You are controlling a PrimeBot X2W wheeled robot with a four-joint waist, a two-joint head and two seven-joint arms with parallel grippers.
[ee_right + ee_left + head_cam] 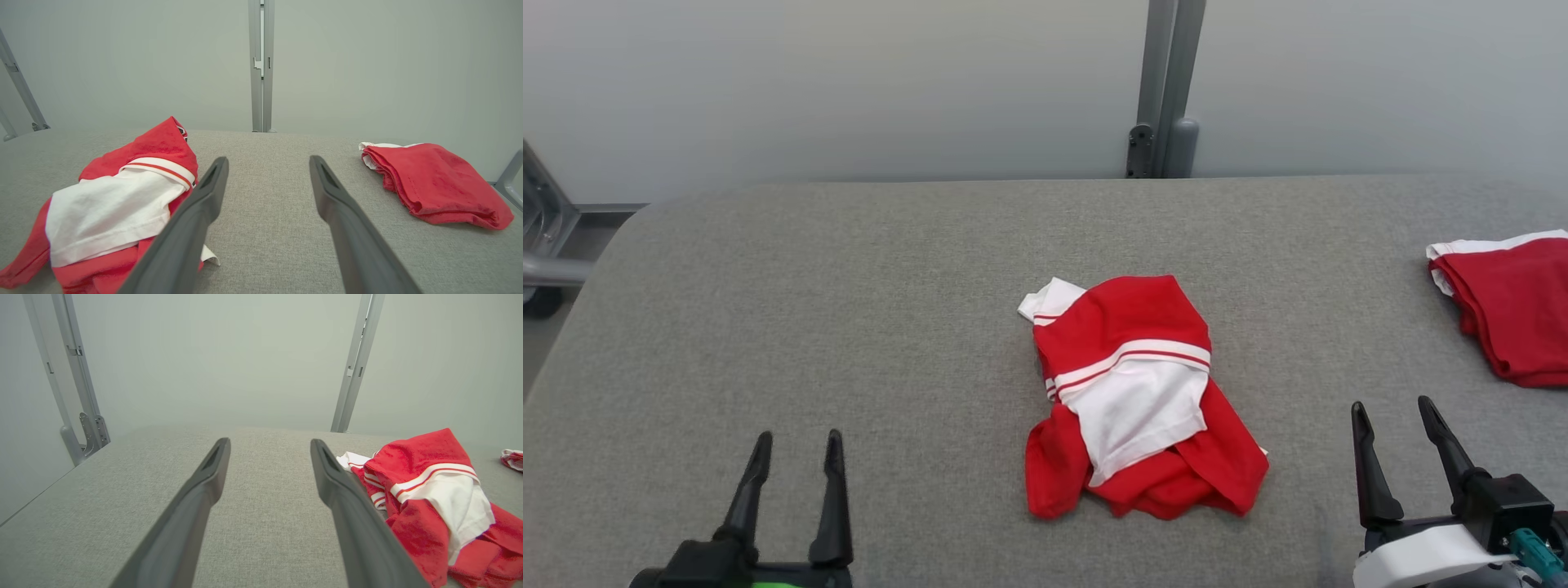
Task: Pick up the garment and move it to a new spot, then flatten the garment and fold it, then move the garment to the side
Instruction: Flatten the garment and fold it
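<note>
One crumpled garment (pixel 1127 392), one folded cloth (pixel 1515 306), left claw (pixel 798 437), right claw (pixel 1391 404) spread

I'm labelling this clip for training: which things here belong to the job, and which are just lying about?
For the job:
- the crumpled garment on the grey table
- the left gripper and right gripper, both open, clear of it

Lying about:
- the folded red cloth near the table's right edge
- the metal post behind the table
</note>
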